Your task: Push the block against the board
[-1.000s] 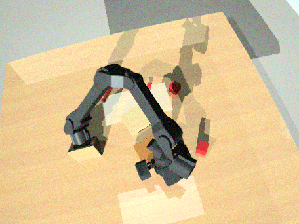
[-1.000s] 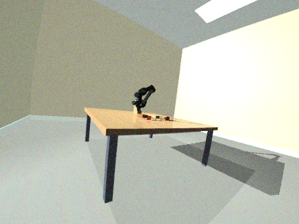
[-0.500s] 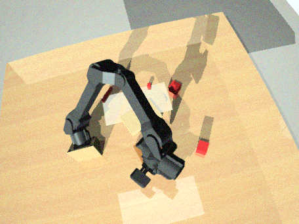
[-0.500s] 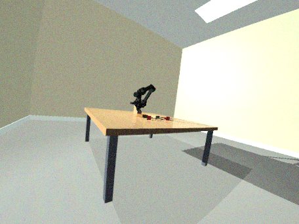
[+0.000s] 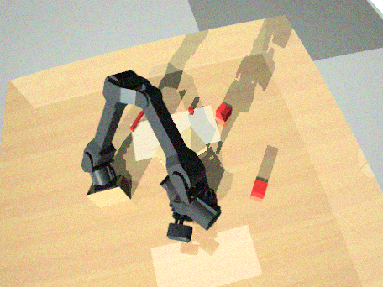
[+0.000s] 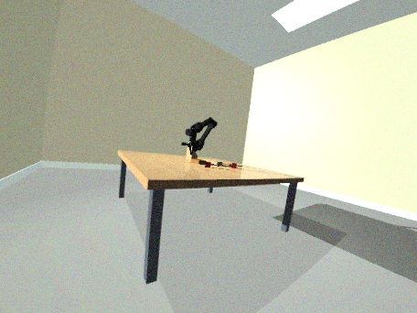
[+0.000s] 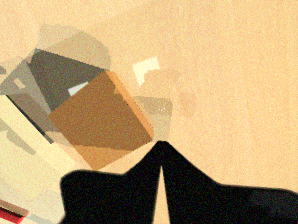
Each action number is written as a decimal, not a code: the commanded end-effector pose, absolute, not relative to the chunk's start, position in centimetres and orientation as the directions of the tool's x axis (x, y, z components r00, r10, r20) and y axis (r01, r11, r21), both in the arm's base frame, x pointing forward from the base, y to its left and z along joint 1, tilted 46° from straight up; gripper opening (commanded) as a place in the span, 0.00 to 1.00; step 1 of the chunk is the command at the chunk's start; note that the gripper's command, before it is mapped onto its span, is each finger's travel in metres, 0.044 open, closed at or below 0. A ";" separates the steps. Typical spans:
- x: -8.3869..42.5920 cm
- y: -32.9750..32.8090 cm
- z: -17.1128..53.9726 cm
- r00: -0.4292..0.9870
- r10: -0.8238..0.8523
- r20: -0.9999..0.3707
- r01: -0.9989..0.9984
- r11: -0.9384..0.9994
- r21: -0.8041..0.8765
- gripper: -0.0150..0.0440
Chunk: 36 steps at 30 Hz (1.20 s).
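The square block (image 7: 100,120) is orange-brown and lies turned in the wrist view. In the top view the arm hides it. The board (image 5: 195,141) (image 7: 14,120) is pale yellow and flat, partly behind the arm in the top view. In the wrist view it is at the left edge, with a narrow strip between it and the block's near left side; they look apart. My gripper (image 7: 161,145) is shut and empty. Its tips appear just beyond the block's lower right corner in the wrist view; whether they touch the block cannot be told. The fingertips are hidden in the top view.
One red block (image 5: 223,112) (image 6: 233,165) stands beyond the board, another red block (image 5: 259,189) (image 6: 208,165) to the right of the arm. A thin red bar (image 5: 136,121) and a small red piece (image 5: 191,110) lie behind the board. Shadows and bright light patches cross the table (image 5: 55,138).
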<state>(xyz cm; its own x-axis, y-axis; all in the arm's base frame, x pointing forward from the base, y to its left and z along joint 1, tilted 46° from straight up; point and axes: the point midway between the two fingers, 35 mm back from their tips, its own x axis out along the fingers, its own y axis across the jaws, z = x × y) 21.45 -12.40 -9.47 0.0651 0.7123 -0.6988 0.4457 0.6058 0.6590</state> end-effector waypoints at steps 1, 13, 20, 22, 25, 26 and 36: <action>20.5 -12.0 -9.2 0.061 0.710 -0.701 0.309 0.654 0.690 0.25; 18.0 -10.7 -8.6 0.060 0.712 -0.700 -0.101 0.702 0.705 0.25; 17.5 -10.4 -8.4 0.060 0.713 -0.699 -0.187 0.696 0.693 0.25; 17.5 -10.4 -8.4 0.060 0.713 -0.699 -0.187 0.696 0.693 0.25; 17.8 -8.5 -10.5 0.060 0.712 -0.699 -0.187 0.696 0.693 0.25; 17.9 -7.4 -11.5 0.060 0.713 -0.698 -0.187 0.695 0.694 0.25; 18.1 -6.5 -12.2 0.060 0.714 -0.698 -0.188 0.695 0.694 0.25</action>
